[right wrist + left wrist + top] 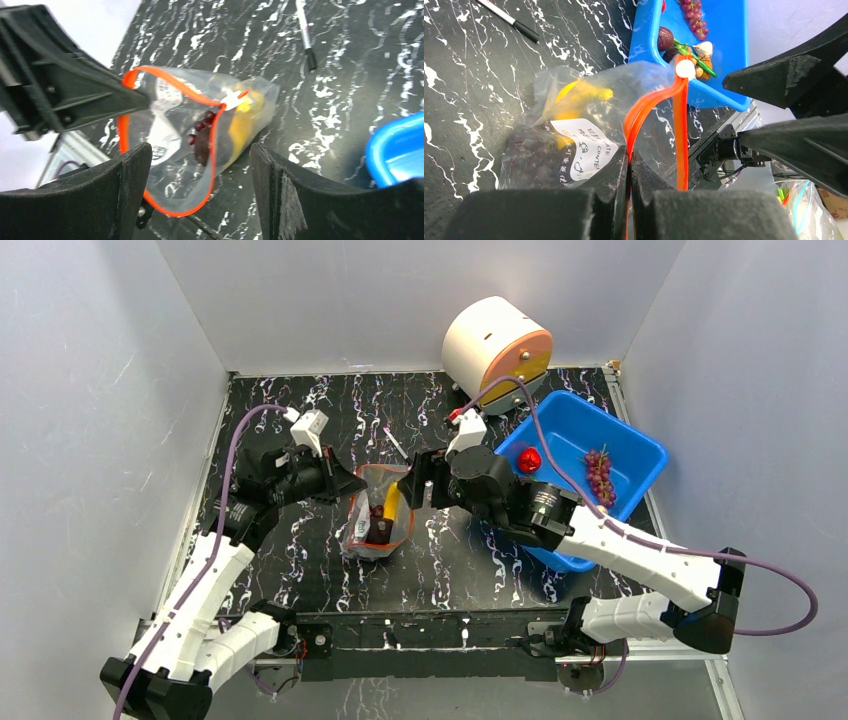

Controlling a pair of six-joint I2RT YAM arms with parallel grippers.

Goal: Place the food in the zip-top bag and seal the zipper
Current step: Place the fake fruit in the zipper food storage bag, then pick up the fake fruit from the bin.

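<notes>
Plastic, clear and crinkled, makes up the zip-top bag [378, 525], which lies on the black, white-veined table [300, 570] between the two arms, just left of the blue bin [640, 445]. A white label [584, 147] with dark print is stuck to its side. Its zipper [651, 107] is a thin red-orange strip around the mouth, and the two sides are parted into an open loop. A small white slider [685, 69] sits at the far end of the strip.

Inside the bag are a yellow banana [240, 130] and a bunch of dark purple-red grapes [202, 135].

The left gripper [629, 157] has its jaws pressed together on the zipper, pinching one side of the strip and holding the mouth up. The right gripper [200, 150] is at the opposite side of the mouth with its jaws spread wide and nothing between them. Whether it touches the plastic cannot be told.

In the bin lie a shiny red fruit [529, 460] and a second grape bunch [600, 475]. A thin black-tipped pen [509, 20] lies on the table beyond the bag.
</notes>
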